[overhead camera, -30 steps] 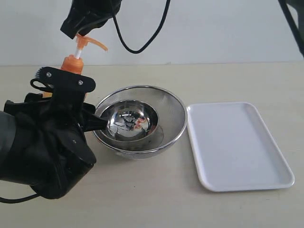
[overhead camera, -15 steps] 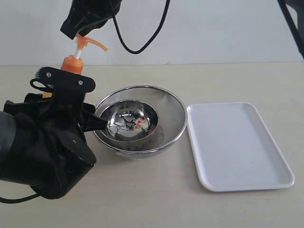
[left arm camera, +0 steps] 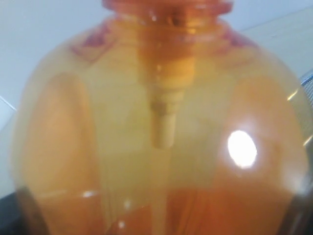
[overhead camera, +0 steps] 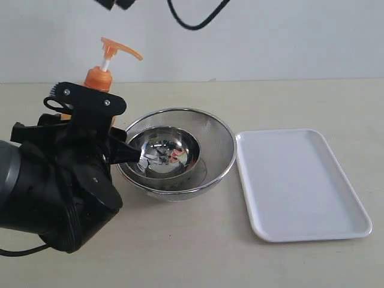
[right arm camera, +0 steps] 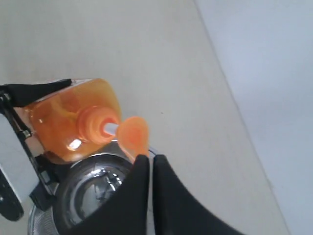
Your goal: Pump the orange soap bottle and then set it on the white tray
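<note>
Left claw sits well away from the white tray, beside the steel bowls, squeezing the orange soap bottle. Right claw hangs pinched shut above the pump head; pumping may be done, but the tray move is left.

The right gripper has lifted clear of the pump head. The orange soap bottle seems slightly higher.

Beige tabletop, plain pale wall, apparently even light
</note>
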Action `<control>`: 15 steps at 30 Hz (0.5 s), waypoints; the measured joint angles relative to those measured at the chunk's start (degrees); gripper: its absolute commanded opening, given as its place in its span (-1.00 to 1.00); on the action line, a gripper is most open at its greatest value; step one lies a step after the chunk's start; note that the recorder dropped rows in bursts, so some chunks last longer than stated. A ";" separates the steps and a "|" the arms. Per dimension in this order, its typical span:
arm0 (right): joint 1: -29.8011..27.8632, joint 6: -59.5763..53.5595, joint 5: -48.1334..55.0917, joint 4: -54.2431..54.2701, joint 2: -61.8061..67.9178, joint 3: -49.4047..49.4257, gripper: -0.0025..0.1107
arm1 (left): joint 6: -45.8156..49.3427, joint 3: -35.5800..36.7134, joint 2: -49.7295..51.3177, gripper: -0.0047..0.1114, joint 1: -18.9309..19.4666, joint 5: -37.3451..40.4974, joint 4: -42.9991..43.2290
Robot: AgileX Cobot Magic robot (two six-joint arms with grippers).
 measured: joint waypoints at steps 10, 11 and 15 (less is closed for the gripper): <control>0.00 7.94 0.16 -15.19 -8.91 0.00 -0.96 | 1.44 0.00 0.00 -0.84 0.00 0.42 0.00; -0.12 8.90 0.16 -16.66 -9.78 0.00 -0.96 | 1.44 0.00 0.00 -0.84 0.00 0.52 0.00; -1.82 11.38 0.16 -18.68 -12.75 0.00 -0.96 | 1.44 0.00 -1.07 -0.84 0.00 0.55 -0.14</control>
